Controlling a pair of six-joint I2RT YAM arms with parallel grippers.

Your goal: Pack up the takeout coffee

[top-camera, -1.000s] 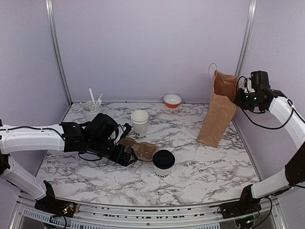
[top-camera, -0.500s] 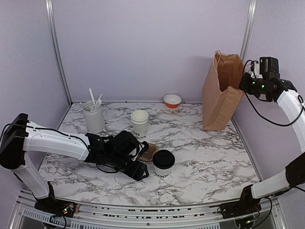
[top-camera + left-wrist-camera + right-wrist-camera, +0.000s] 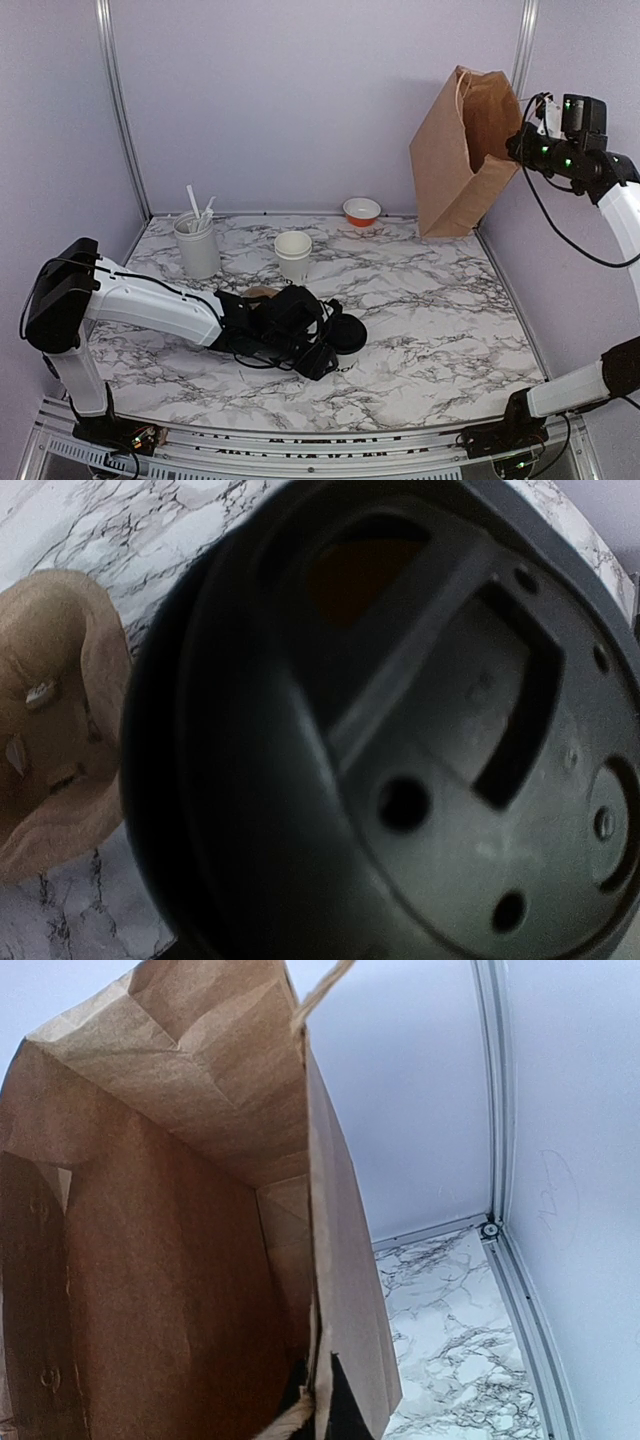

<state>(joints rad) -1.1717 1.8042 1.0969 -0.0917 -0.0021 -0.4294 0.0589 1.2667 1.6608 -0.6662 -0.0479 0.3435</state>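
The takeout coffee (image 3: 349, 336), a white cup with a black lid, stands front-centre on the marble table. My left gripper (image 3: 322, 350) is right against its left side. In the left wrist view the black lid (image 3: 400, 730) fills the frame and hides my fingers, so their state is unclear. My right gripper (image 3: 522, 148) is shut on the rim of the brown paper bag (image 3: 462, 150) and holds it tilted above the table's back right corner. The right wrist view looks into the open bag (image 3: 150, 1260), with my gripper (image 3: 318, 1405) pinching its wall.
A brown cardboard cup carrier (image 3: 262, 293) lies behind my left arm and shows in the left wrist view (image 3: 50, 730). A lidless white cup (image 3: 293, 254), a utensil holder (image 3: 197, 245) and a small orange bowl (image 3: 361, 211) stand toward the back.
My left arm has reached right, past the carrier, up to the coffee cup. My right gripper has lifted the paper bag off the table and tilted it.
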